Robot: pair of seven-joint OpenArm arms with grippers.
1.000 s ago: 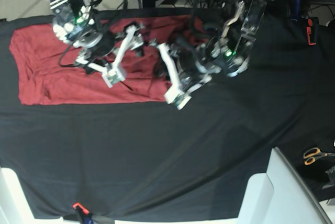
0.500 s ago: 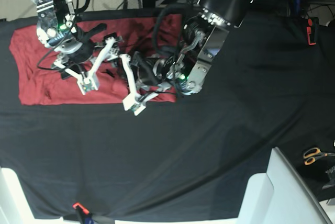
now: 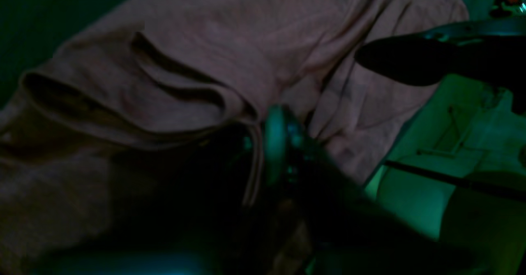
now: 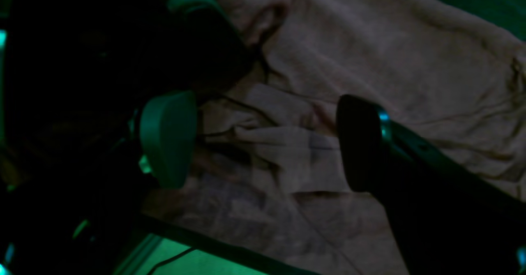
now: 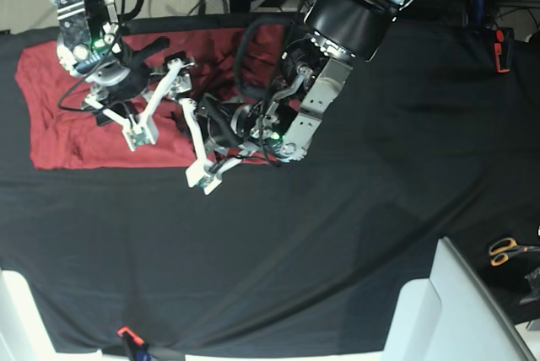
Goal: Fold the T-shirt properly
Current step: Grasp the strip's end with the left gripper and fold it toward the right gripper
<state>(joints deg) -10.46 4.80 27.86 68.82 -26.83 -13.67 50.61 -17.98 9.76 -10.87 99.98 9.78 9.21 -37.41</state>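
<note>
The maroon T-shirt (image 5: 59,108) lies bunched on the left of the black table cloth (image 5: 354,243), its right part doubled over toward the left. My left gripper (image 5: 202,177) sits low at the shirt's lower right edge. In the left wrist view one of its fingers (image 3: 277,143) rests against a folded hem of the T-shirt (image 3: 226,40); the other finger is lost in shadow, so its gap is unclear. My right gripper (image 4: 263,143) hovers wide open over wrinkled T-shirt (image 4: 370,53) fabric, holding nothing, and stands over the shirt's middle (image 5: 156,99).
Orange-handled scissors (image 5: 506,250) lie at the right edge. A white box-like object (image 5: 456,310) stands at the front right. A small orange clip (image 5: 126,332) sits on the front edge. Cables and stands crowd the back edge.
My left arm swept from the centre to the left, drawing the shirt's right part over the rest. The right gripper shifted left and stayed open.
</note>
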